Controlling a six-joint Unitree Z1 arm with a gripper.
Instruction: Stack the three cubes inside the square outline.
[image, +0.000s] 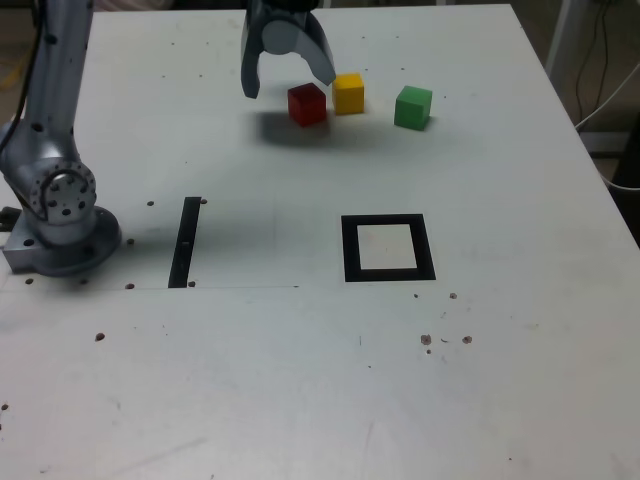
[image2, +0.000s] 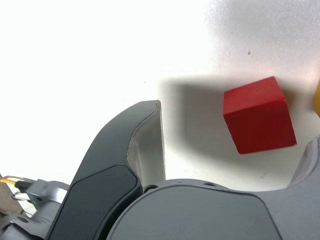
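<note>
- White and lightly speckled, the table (image: 300, 400) filled nearly the whole exterior view; cables and a pale leg showed past its far corner on the exterior view's right.
- Along the far side stood three cubes in a row; the red cube (image: 307, 104) was nearest the exterior view's left, the yellow cube (image: 348, 93) just beside it and close enough that I could not tell whether they touched, and the green cube (image: 412, 107) a little apart toward the exterior view's right.
- The gripper (image: 289, 84) hung over the far edge with its jaws spread wide and nothing between them; one dark finger (image: 251, 72) pointed down on the exterior view's left of the red cube, the other (image: 318, 58) reached toward the yellow cube.
- The red cube (image2: 258, 115) lay in the wrist view within the open span, clear of the dark finger (image2: 145, 140) and untouched; a sliver of yellow showed at that picture's edge.
- The square outline (image: 388, 247) lay flat nearer the camera, well apart from the cubes and the gripper; its white centre held no cube.
- A thin black strip (image: 185, 241) lay on the exterior view's left, near the arm's grey base (image: 60, 225).
</note>
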